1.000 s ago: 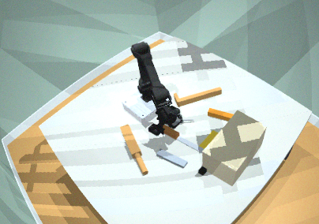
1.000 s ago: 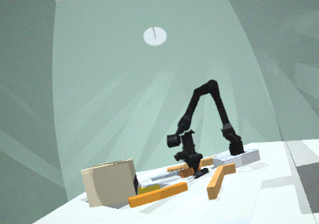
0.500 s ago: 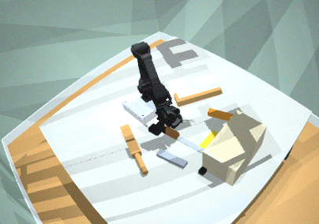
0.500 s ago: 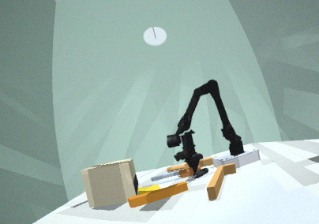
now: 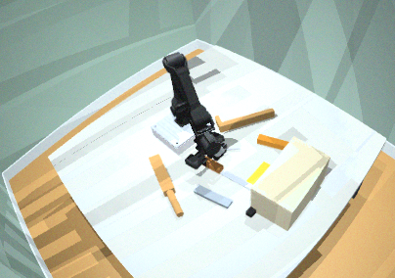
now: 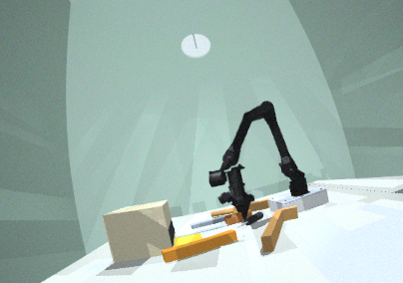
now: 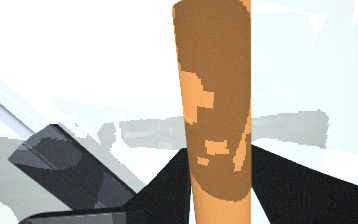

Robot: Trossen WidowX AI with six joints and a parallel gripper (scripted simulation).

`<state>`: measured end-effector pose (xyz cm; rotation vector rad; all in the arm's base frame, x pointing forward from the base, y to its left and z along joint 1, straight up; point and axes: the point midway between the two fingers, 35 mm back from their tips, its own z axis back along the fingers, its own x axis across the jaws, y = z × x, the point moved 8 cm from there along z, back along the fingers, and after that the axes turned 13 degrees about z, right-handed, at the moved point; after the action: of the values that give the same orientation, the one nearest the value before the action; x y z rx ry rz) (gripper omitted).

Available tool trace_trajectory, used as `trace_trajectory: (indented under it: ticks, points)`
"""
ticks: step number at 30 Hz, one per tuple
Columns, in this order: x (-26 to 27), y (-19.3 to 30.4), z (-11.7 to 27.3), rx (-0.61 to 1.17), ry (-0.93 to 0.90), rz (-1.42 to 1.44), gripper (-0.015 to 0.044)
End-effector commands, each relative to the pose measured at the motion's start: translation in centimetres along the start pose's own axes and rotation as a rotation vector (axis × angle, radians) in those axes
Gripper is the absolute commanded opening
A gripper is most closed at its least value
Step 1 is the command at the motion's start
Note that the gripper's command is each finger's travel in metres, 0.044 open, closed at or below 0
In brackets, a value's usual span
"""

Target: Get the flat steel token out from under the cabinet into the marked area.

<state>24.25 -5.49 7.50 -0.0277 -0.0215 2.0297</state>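
Observation:
The beige cabinet [image 5: 288,183] [image 6: 137,231] stands at the table's far end. The yellow marked area [image 5: 258,172] [image 6: 188,239] lies in front of it. I cannot make out the token in any view. My gripper [image 5: 209,162] [image 6: 244,215] [image 7: 214,152] is low over the table, shut on the orange-brown handle [image 5: 214,165] [image 6: 233,219] [image 7: 220,100] of a flat tool. Its pale blade [image 5: 235,179] points to the cabinet, beside the marked area; whether its tip is under the cabinet is unclear. The fingers cover part of the handle.
A dark-handled tool [image 6: 255,217] [image 7: 55,160] with a thin rod lies beside the gripper. A grey flat bar [image 5: 213,196], a wooden paddle [image 5: 160,174], an L-shaped wooden piece [image 5: 249,120] [image 6: 272,234] and an orange bar [image 5: 271,142] [image 6: 201,245] lie around. A small black block [image 5: 251,211] is by the cabinet.

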Motion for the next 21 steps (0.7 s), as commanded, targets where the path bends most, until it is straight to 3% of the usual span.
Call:
trace_trajectory:
  ticks: [1,21]
  points:
    - [-0.2,-0.5,0.0,0.002,0.002,-0.001,0.0]
    - [-0.8,-2.9,0.1,0.002,0.002,0.0,0.0]
